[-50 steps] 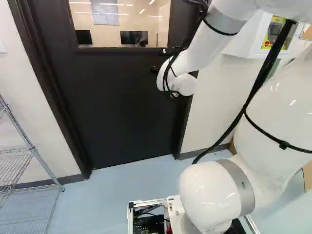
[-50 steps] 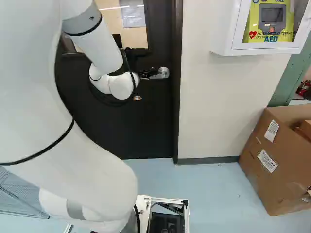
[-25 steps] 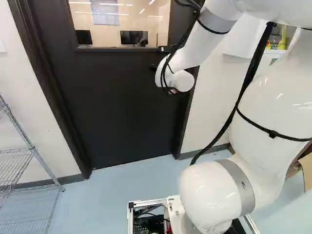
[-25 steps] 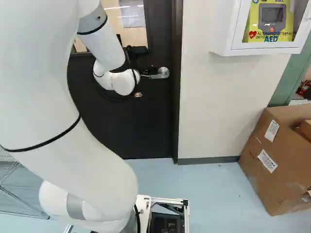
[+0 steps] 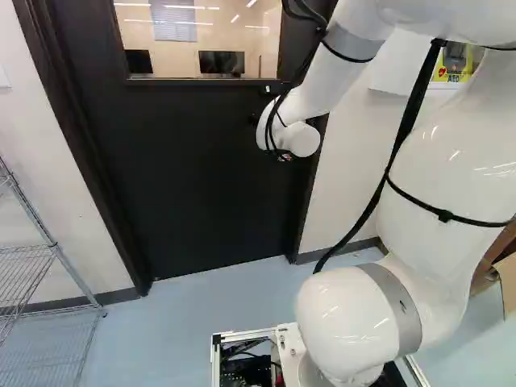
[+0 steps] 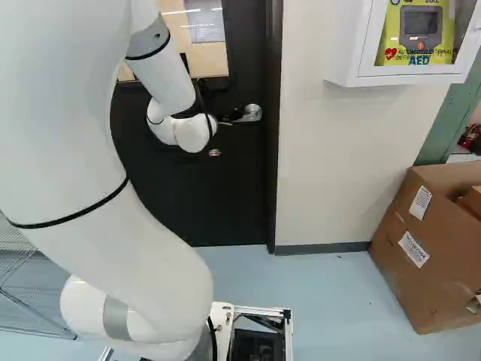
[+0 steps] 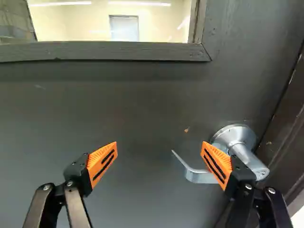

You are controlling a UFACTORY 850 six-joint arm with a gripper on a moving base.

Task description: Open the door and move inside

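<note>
Tool (image 7: 159, 154), spread wide, seems to be lining up at the door (image 5: 201, 177); next, straddle its lever handle (image 7: 195, 176).

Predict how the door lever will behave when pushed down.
The metal lever looks stiff, so it should turn about its round base rather than bend. Its smooth, shiny surface may let the orange pads slip. Its bent free end might catch one.

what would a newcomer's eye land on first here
Probably the big white arm, filling the left of the right base view before the dark door. Next, the yellow defibrillator in its white cabinet, at that view's top right. In the wrist view, the open tool's orange pads, one overlapping the silver lever handle.
</note>
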